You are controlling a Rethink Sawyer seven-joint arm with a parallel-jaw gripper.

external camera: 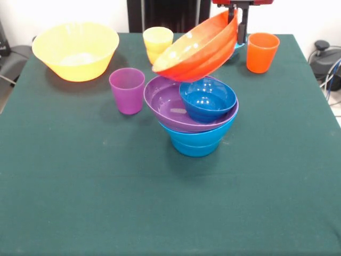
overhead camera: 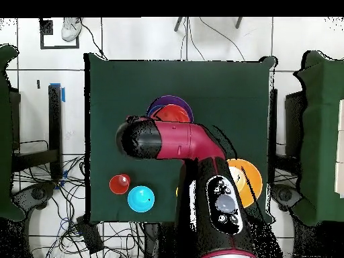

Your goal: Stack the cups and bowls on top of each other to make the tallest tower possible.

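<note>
Tower [external camera: 198,114] mid-table: blue bowl [external camera: 196,140] at base, purple bowl [external camera: 169,109] on top, small dark blue bowl [external camera: 208,99] inside it. Gripper [external camera: 238,28] clamps rim of orange bowl [external camera: 198,47], tilted above tower, not yet seated. Left to stack: yellow bowl [external camera: 76,49], cyan bowl [overhead camera: 141,199], purple cup [external camera: 127,90], yellow cup [external camera: 157,42], orange cup [external camera: 262,52].

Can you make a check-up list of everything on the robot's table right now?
Surface: dark green table, bare at the front.
Job's things: tilted orange bowl held over the stack; dark blue bowl inside purple bowl, on a blue bowl. Yellow bowl, purple cup, yellow cup, orange cup and cyan bowl stand apart.
Clutter: nothing seen.
Grippers: gripper at the orange bowl's far rim; grip hidden.
Cables: tangled cables on the floor beside the table.
Surroundings: a shoe on the floor.
</note>
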